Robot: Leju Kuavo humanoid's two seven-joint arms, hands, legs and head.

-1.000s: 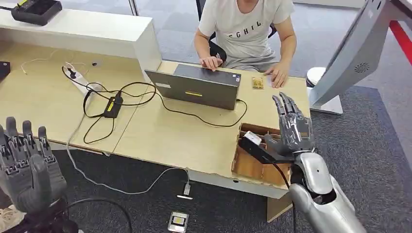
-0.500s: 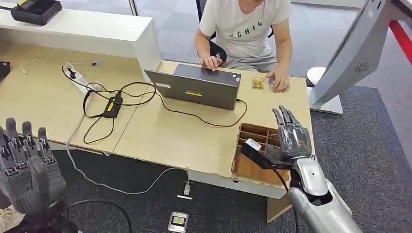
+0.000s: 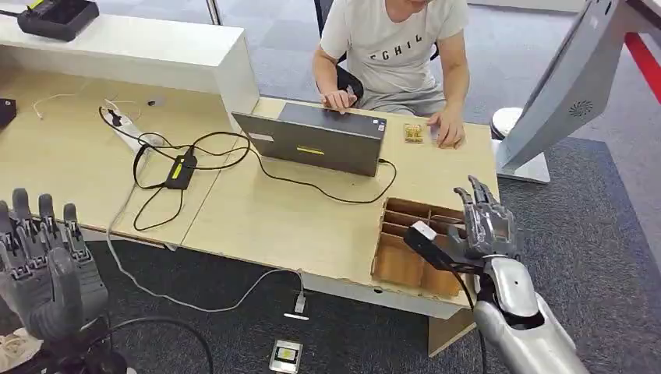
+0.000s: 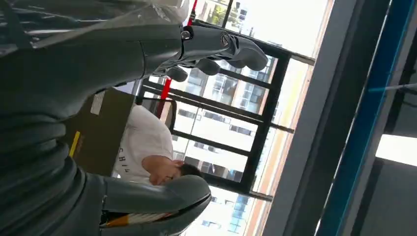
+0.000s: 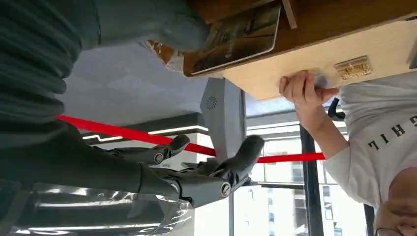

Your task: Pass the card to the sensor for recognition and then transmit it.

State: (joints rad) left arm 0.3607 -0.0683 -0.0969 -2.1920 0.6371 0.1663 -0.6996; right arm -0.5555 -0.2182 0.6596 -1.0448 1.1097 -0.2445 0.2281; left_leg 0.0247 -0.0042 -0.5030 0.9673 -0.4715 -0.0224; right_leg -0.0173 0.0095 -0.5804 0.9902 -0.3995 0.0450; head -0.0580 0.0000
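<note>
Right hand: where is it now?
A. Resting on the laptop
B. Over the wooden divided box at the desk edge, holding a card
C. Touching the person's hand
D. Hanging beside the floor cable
B: in the head view the right hand holds a card above the wooden divided box.

Office or reception workspace — light wood desks (image 3: 257, 218) on grey carpet (image 3: 592, 234), a raised white counter (image 3: 132, 47), a person (image 3: 394, 47) working at a laptop (image 3: 316, 140), full-height glazing (image 4: 221, 113) behind.
</note>
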